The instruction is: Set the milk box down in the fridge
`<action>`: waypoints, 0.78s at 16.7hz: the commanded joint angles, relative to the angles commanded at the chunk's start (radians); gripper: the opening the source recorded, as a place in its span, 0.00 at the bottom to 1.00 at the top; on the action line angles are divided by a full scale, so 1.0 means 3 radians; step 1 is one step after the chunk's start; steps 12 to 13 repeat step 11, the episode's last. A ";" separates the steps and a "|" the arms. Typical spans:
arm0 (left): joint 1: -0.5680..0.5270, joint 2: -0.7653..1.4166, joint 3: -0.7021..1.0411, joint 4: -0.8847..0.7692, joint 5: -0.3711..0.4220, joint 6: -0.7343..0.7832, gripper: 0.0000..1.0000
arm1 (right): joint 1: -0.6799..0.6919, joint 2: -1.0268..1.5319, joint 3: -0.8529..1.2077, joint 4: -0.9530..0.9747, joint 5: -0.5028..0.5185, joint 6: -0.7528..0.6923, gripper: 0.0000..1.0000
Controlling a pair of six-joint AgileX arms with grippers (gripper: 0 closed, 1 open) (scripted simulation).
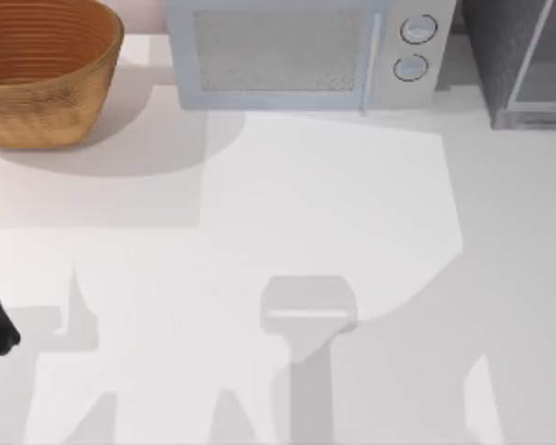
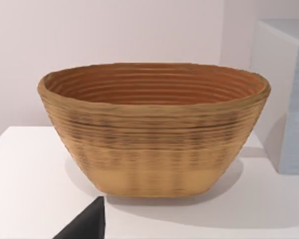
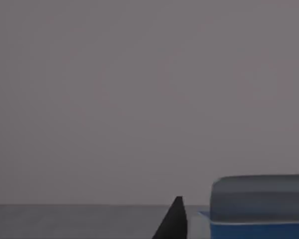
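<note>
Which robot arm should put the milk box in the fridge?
Probably the right. Its wrist view shows the milk box close beside its claw tip, and the fridge is at the table's right. The left faces the basket.

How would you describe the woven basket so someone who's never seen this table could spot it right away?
Start at the light grey microwave along the back of the table, then look to its left. The basket sits in that back left corner, apart from the microwave. It is the one round, open, tan woven thing with ribbed walls beside grey boxy appliances.
</note>
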 joint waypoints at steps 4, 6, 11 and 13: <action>0.0000 0.0000 0.0000 0.0000 0.0000 0.0000 1.00 | 0.0000 0.0000 0.0000 0.0000 0.0000 0.0000 0.90; 0.0000 0.0000 0.0000 0.0000 0.0000 0.0000 1.00 | 0.0000 0.0000 0.0000 0.0000 0.0000 0.0000 1.00; 0.0000 0.0000 0.0000 0.0000 0.0000 0.0000 1.00 | 0.0000 0.0000 0.0000 0.0000 0.0000 0.0000 1.00; 0.0000 0.0000 0.0000 0.0000 0.0000 0.0000 1.00 | 0.0000 0.0000 0.0000 0.0000 0.0000 0.0000 1.00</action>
